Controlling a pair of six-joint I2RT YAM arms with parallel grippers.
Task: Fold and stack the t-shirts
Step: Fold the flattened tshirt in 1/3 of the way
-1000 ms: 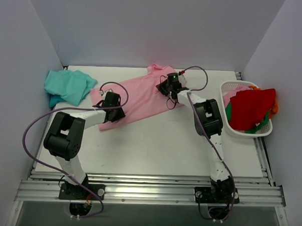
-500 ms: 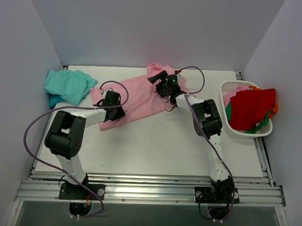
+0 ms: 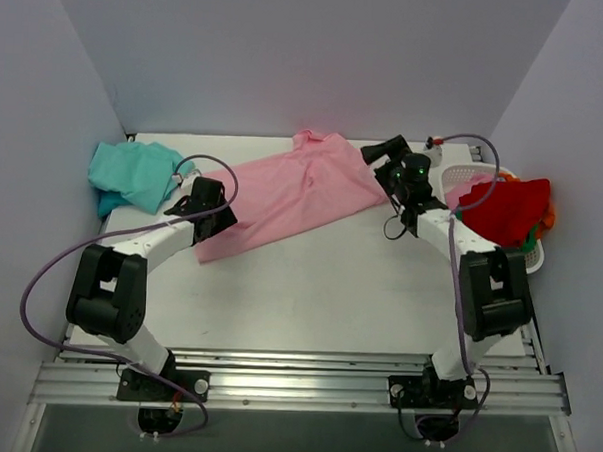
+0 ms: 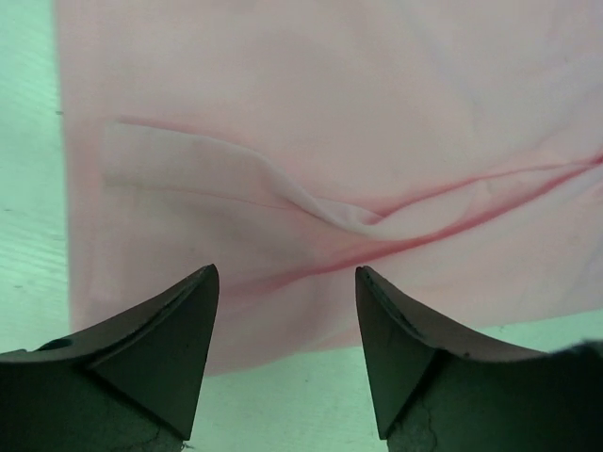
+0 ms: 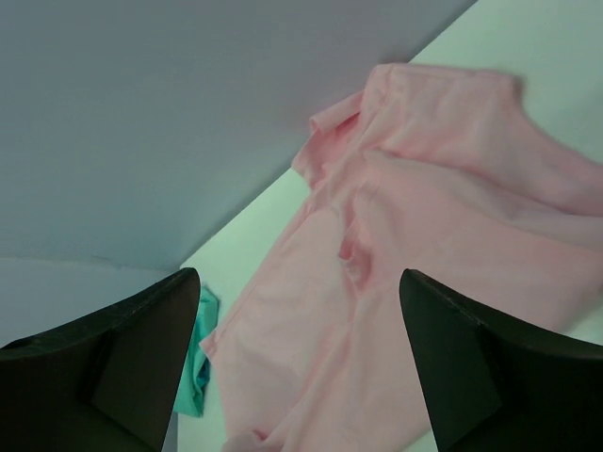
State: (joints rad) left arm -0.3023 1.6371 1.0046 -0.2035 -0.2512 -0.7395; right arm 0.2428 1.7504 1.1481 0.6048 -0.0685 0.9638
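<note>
- The light pink cotton t-shirt (image 3: pixel 283 197) lies spread slantwise across the back half of the white table (image 3: pixel 308 296), its collar end towards the far wall and its hem end towards the left arm
- It is not flat: the left wrist view shows a raised crease (image 4: pixel 320 202) running through the cloth near the hem
- The shirt looks light, limp and prone to bunching, so it will likely drag and wrinkle rather than slide whole; a pinch at a hem corner or shoulder seam, one corner per arm, seems the best hold
- The crumpled teal cotton t-shirt (image 3: pixel 134 174) sits in the far left corner, just beside the pink hem
- The left gripper (image 4: pixel 287 282) hovers low over the hem edge, jaws apart, nothing between them
- The right gripper (image 5: pixel 300 275) is raised beside the collar end, jaws spread wide and empty
- A white plastic basket (image 3: pixel 454 175) holding a red garment (image 3: pixel 502 215) stands at the right edge
</note>
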